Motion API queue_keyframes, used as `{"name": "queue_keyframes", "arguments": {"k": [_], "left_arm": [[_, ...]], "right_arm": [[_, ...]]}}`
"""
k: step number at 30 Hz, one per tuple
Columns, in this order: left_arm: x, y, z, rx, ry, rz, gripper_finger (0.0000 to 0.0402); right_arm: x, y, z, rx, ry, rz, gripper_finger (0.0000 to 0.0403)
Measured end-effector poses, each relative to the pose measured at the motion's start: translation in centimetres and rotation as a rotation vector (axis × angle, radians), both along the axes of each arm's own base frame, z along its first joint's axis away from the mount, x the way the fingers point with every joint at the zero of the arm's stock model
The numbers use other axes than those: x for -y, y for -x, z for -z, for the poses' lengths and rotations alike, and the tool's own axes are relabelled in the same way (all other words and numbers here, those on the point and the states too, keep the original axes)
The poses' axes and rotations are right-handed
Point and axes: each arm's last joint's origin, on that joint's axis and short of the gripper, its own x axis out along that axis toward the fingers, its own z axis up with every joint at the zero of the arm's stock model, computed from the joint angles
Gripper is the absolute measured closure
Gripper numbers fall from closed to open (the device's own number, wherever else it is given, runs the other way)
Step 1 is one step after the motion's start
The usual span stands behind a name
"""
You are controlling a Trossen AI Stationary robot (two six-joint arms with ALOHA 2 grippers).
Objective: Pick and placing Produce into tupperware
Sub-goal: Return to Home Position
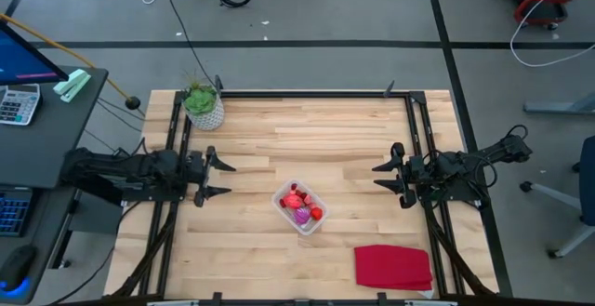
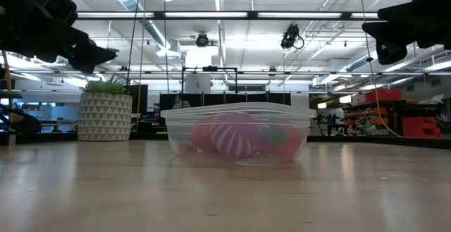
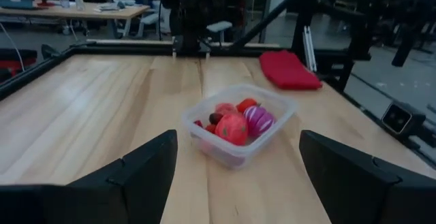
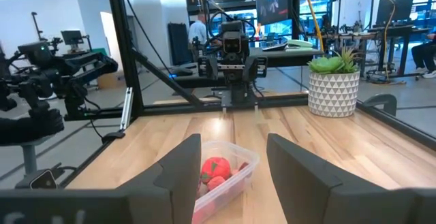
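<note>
The tupperware (image 1: 282,194) is seen a little toward the red cloth's side of the table's (image 1: 279,139) middle, well apart from both arms. The produce (image 1: 299,204) is gathered inside it: small red pieces, a larger red-pink piece (image 3: 233,127) and a purple striped piece (image 3: 259,120). No loose fruit is seen on the wood, so the packing is judged complete and only the parking of the arms is left.

The left gripper (image 1: 226,179) is held over the table's left edge and the right gripper (image 1: 379,177) over its right edge. Each is pointed inward at the container, with its fingers open, the left's wide and the right's only partly, and nothing held between them. In the low view both are shown raised well above the tabletop.

For a clean finish, that height should be kept and each arm drawn straight out toward its own edge, so that nothing is swept across the middle. The container looks light and is judged easy to shift or tip by a graze. On the left, care is owed to the potted plant (image 1: 204,104) at the nearby corner. The red cloth (image 1: 392,267) near the opposite right corner should be left undisturbed.
</note>
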Motion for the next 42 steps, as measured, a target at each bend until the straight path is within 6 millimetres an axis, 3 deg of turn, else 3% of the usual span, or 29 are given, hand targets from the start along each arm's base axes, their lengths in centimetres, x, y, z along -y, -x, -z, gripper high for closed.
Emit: {"name": "queue_keyframes", "arguments": {"k": [42], "left_arm": [[0.03, -0.16, -0.29, 0.012, -0.053, 0.011, 0.0086]], "right_arm": [[0.0, 0.0, 0.0, 0.0, 0.0, 0.0, 0.0226]]}}
